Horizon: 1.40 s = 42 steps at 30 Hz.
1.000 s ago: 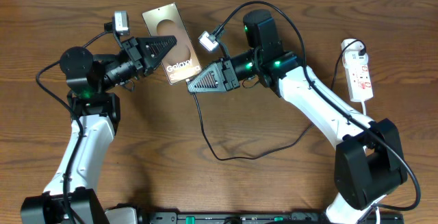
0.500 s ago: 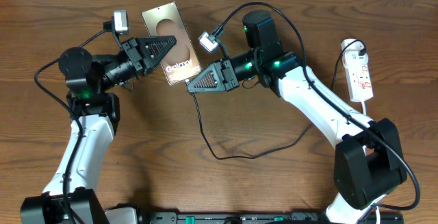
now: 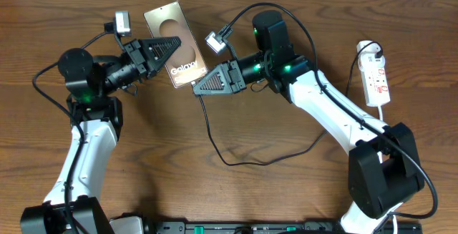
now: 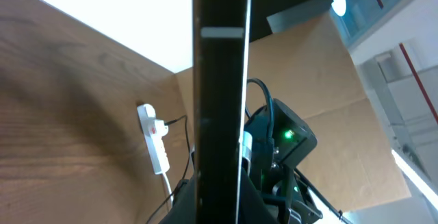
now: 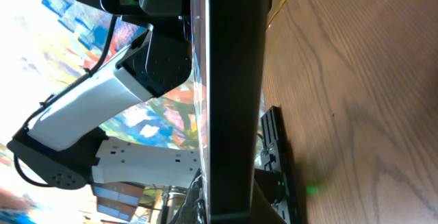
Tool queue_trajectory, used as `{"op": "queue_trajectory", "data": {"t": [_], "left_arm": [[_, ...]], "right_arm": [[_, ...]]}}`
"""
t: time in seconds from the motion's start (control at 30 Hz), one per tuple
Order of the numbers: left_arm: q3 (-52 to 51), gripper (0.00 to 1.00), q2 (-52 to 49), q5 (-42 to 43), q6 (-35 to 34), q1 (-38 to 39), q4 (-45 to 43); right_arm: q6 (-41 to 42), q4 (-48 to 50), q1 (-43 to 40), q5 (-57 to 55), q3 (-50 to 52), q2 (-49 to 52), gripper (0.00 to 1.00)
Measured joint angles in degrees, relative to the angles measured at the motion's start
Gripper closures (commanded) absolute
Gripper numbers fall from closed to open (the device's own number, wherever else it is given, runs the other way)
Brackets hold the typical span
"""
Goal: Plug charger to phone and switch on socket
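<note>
Your left gripper (image 3: 176,44), clamped on the phone (image 3: 170,25), apparently steadies it while your right gripper (image 3: 200,89), shut on the charger (image 3: 207,123) tip, meets the phone's lower end, the socket (image 3: 376,76) well to the phone's right.

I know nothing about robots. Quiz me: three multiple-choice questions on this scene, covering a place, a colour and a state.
1. The socket lies: A) by the right arm B) by the left arm C) mid-table.
2. The charger is: A) white B) red C) black.
3. The left hand is: A) open B) closed on the phone C) unseen.
Answers: A, it sits at the table's right edge; C, a thin black cable; B, it clamps the phone.
</note>
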<state>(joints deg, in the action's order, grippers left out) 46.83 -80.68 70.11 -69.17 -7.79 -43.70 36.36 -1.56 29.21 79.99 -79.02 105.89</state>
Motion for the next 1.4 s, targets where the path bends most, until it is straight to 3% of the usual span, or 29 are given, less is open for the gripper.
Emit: {"op": "queue_trajectory", "data": {"t": [0.7, 1.33, 1.4], "left_arm": [[0.1, 0.92, 0.0, 2.2, 5.1, -0.2, 0.6], [0.8, 0.93, -0.9, 3.6, 4.7, -0.2, 3.3], [0.8, 0.93, -1.1, 4.0, 4.5, -0.2, 3.3]], "right_arm": [[4.3, 0.5, 0.0, -0.5, 0.6, 0.2, 0.99], [4.7, 1.6, -0.6, 0.0, 0.9, 0.2, 0.99], [4.7, 1.6, -0.7, 0.0, 1.0, 0.3, 0.92]]}}
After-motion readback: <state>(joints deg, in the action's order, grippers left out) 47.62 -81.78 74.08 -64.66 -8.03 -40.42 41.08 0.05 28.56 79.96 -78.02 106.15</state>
